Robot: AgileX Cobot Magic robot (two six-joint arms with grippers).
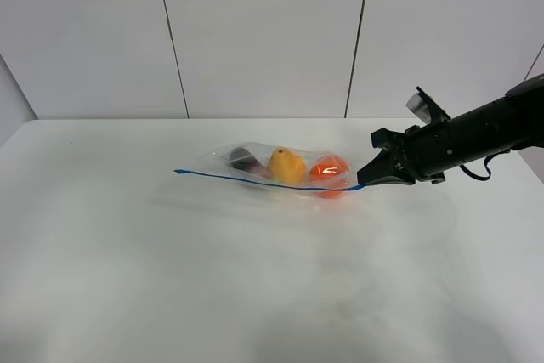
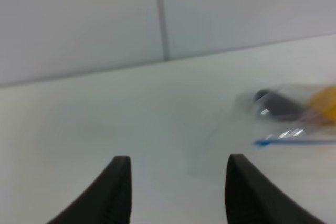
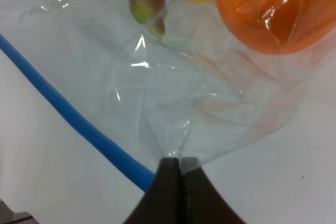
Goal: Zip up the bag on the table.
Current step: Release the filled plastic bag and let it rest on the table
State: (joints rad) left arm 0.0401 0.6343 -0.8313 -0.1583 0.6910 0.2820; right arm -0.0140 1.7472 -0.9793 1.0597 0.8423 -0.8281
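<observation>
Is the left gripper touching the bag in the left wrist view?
No: the left gripper stands open above the bare table, and the bag lies off to one side, clear of it.

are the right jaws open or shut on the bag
Shut on it: in the right wrist view the right jaws meet with no gap, pinching a fold of the bag beside its blue zipper strip.

- The bag [image 1: 217, 161] lies on the table [image 1: 255, 286], toward 12 o'clock from the tabletop's middle.
- The zipper strip [image 1: 255, 180] runs along the bag's 6 o'clock edge, from 9 o'clock to 3 o'clock.
- The produce [image 1: 286, 167] sits inside the bag in a row of three, behind the strip.
- The right gripper [image 1: 367, 183] is at the bag's 3 o'clock end, clamped on the corner beside the strip.
- The left gripper [image 2: 178, 158] hangs over the table, apart from the bag's 9 o'clock end.
</observation>
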